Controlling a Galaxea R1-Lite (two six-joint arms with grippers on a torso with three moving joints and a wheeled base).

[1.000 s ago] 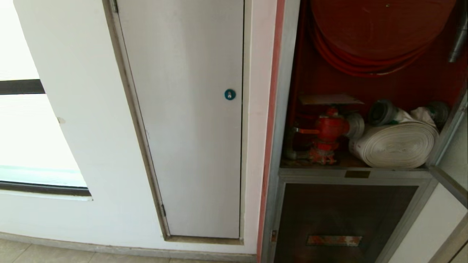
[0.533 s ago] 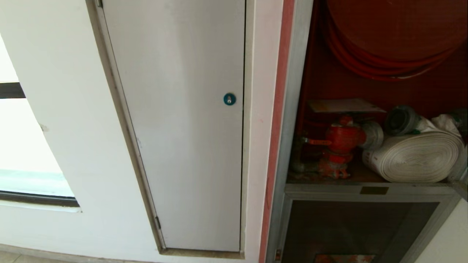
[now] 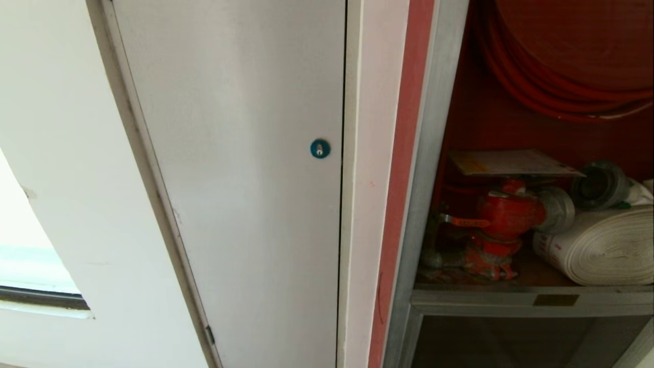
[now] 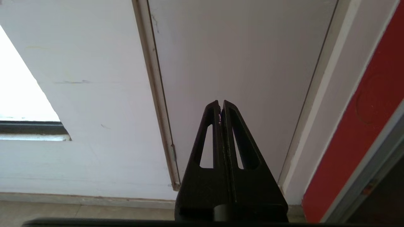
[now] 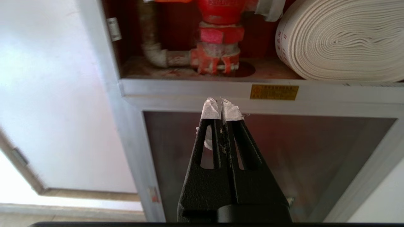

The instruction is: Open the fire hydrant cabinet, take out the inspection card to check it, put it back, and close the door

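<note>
Head view: fire hydrant cabinet (image 3: pixel 434 153) stands open, inspection card (image 3: pixel 511 162) lying on the red valve (image 3: pixel 503 217). Left wrist: my left gripper (image 4: pixel 221 105) clenched empty, facing white door (image 4: pixel 240 63). Right wrist: my right gripper (image 5: pixel 221 105) clenched empty, valve beyond its fingertips, card out of frame.

A plain white wall (image 3: pixel 61 153) fills the left of the scene, and set into it is a flat white metal door (image 3: pixel 240 179) in a thin grey frame with a round blue lock (image 3: pixel 320 148) near its right edge. At far left a bright window (image 3: pixel 20 266) glares over a dark sill. Beige floor tiles (image 4: pixel 79 211) run along the wall's foot.
</note>
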